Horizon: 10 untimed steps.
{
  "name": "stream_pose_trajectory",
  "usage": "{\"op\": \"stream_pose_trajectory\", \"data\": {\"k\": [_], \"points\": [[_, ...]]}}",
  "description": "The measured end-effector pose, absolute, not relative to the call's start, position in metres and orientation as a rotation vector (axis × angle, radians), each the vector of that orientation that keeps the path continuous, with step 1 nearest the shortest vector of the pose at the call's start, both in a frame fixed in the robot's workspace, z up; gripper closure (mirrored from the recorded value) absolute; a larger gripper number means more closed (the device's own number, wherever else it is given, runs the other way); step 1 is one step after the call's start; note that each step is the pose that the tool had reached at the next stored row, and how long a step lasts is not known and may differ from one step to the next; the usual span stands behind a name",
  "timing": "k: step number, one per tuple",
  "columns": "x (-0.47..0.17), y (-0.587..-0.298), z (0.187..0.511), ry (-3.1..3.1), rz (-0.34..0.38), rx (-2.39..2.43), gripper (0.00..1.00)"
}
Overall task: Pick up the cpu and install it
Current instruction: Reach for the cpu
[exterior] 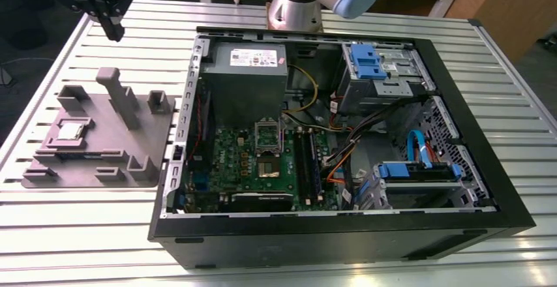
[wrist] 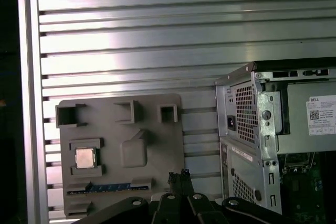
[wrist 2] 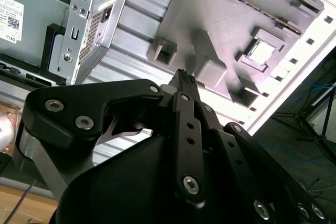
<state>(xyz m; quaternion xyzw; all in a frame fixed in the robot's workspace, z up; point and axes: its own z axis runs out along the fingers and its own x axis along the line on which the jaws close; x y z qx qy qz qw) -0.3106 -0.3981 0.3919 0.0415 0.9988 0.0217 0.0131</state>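
The small, thin, square silvery-grey cpu lay flat in a recess of the grey plastic plate with upright blocks. The plate sat on the slatted metal table, at the exterior view's left of the open black computer case. The black claw hung over the table past the plate's far edge, well apart from the cpu, fingers pressed together on nothing.

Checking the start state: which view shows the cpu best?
The first wrist view: the cpu faces the camera squarely in the plate. The exterior view shows it small and oblique; the second wrist view shows it tilted.
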Motion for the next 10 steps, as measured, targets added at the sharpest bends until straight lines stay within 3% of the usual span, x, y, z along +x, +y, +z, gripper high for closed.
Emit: {"op": "stream_pose_trajectory", "data": {"k": [10], "points": [[-0.3160, -0.3981, 0.3919, 3.112, 0.067, 0.129, 0.90]]}}
